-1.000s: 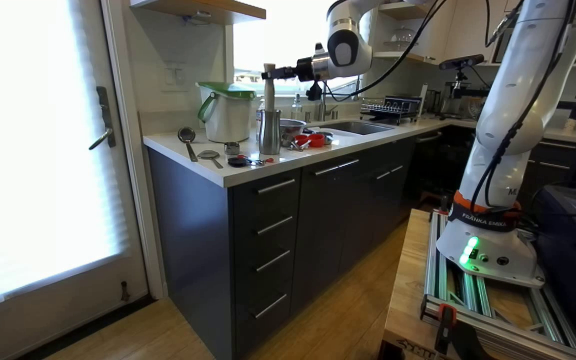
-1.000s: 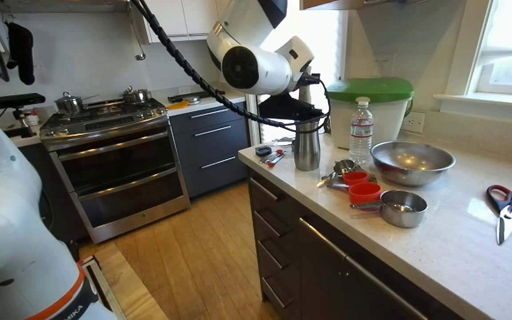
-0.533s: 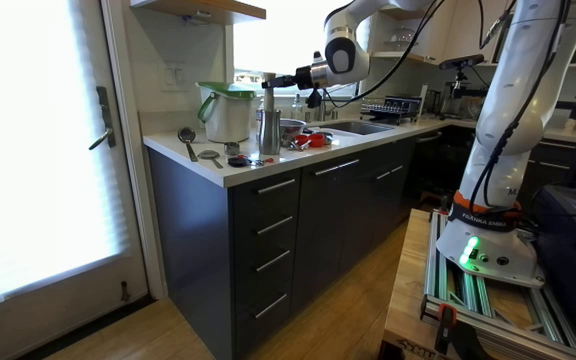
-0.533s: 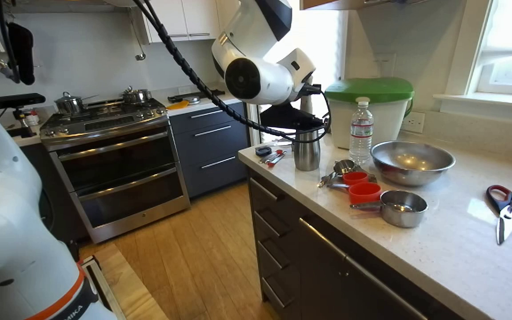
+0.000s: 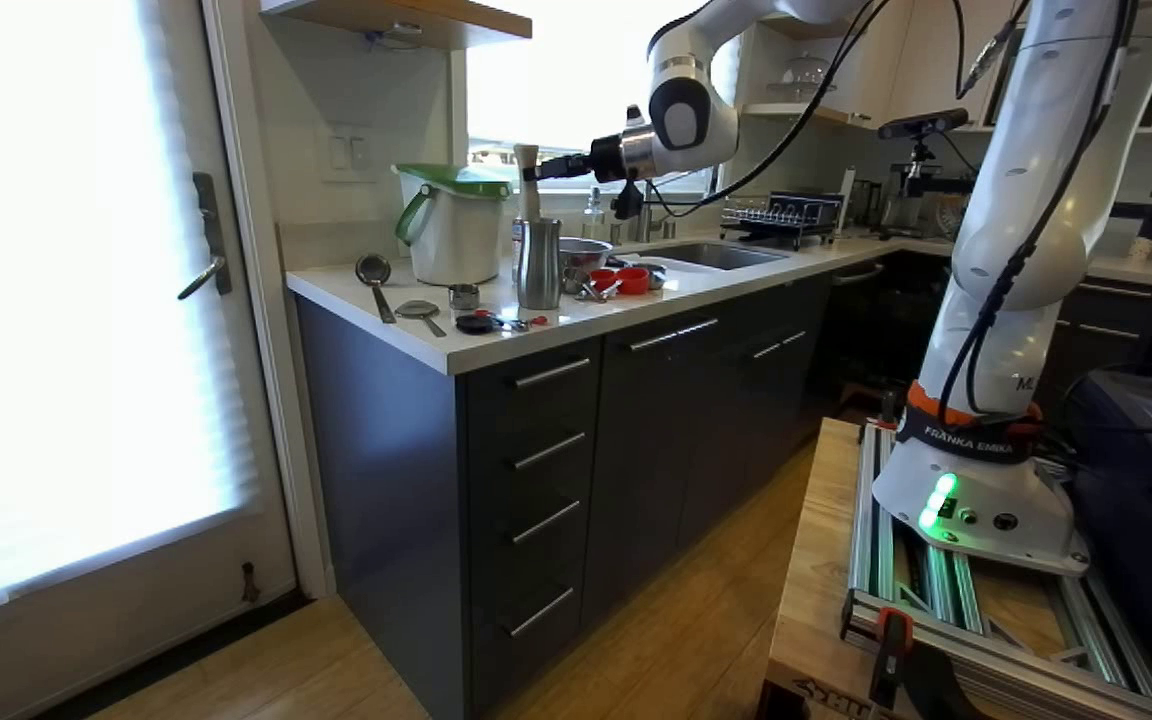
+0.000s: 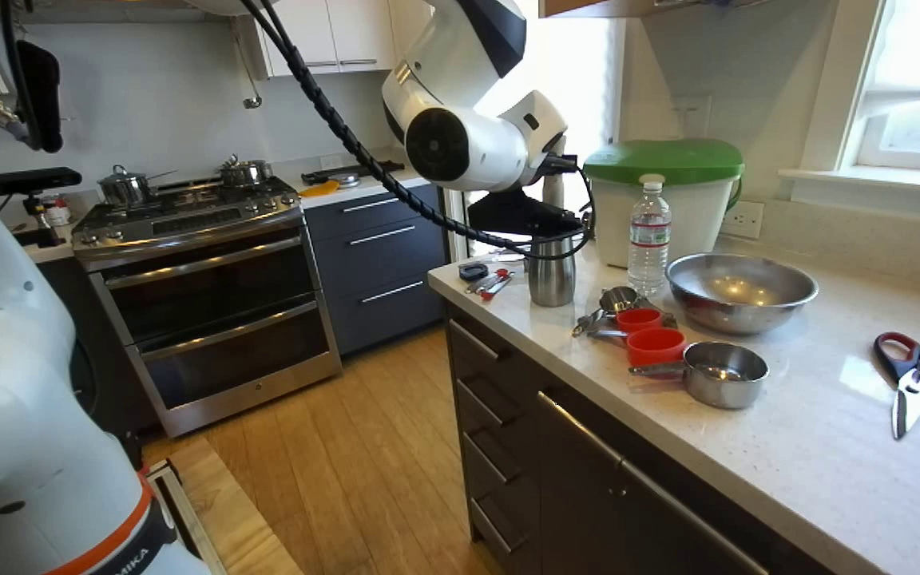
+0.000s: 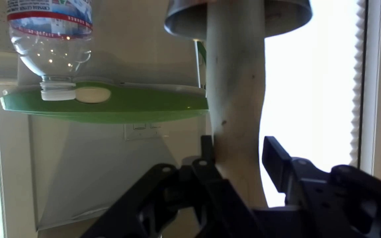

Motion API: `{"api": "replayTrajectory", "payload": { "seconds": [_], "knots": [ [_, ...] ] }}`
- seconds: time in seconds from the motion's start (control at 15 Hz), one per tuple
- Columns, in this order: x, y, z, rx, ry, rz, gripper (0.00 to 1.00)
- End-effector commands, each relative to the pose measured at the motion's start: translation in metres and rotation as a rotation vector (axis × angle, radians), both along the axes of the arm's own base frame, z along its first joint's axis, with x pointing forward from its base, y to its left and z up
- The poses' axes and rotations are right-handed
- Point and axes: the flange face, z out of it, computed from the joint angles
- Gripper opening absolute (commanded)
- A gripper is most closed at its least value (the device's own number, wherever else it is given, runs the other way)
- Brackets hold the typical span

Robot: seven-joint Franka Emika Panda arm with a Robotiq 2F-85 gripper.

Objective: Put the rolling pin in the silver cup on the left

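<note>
Robot base (image 5: 984, 495) reads "FRANKA EMIKA", while the gripper (image 7: 239, 150) stands parted around the rolling pin (image 7: 236, 82).

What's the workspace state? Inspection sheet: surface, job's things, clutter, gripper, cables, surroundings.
Surface: pale, glossy countertop, bright glare.
Rolling pin: lower end hidden inside the silver cup, leaning slightly.
Silver cup: upright on the countertop.
Clutter: scissors, water bottle, red measuring cups, metal bowl, green-lidded bin.
Gripper: open around the rolling pin; gap on one side in the wrist view.
Cables: black cable crosses before the silver cup in an exterior view; contact unclear.
Surroundings: sink, double-oven range with cookware.
</note>
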Motion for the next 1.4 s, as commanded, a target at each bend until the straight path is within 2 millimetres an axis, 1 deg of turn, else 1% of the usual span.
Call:
{"api": "replayTrajectory", "payload": {
  "seconds": [0.0, 0.2, 0.27, 0.53, 0.73, 0.87, 0.93, 1.13, 1.2, 1.33],
  "knots": [
    [-0.002, -0.001, -0.004, -0.002, 0.003, -0.017, 0.74],
    [-0.002, -0.003, -0.004, -0.001, 0.004, -0.019, 0.96],
    [-0.002, -0.003, -0.004, -0.004, 0.005, -0.020, 1.00],
    [-0.009, -0.014, 0.003, 0.004, 0.062, -0.029, 1.00],
    [-0.021, -0.039, 0.019, -0.029, 0.134, -0.032, 1.00],
    [-0.030, -0.046, 0.030, -0.029, 0.179, 0.011, 1.00],
    [-0.034, -0.049, 0.033, -0.034, 0.206, 0.035, 1.00],
    [-0.046, -0.058, 0.029, -0.080, 0.315, 0.090, 1.00],
    [-0.052, -0.061, 0.024, -0.086, 0.362, 0.116, 1.00],
    [-0.062, -0.070, 0.025, -0.086, 0.445, 0.175, 1.00]
  ]
}}
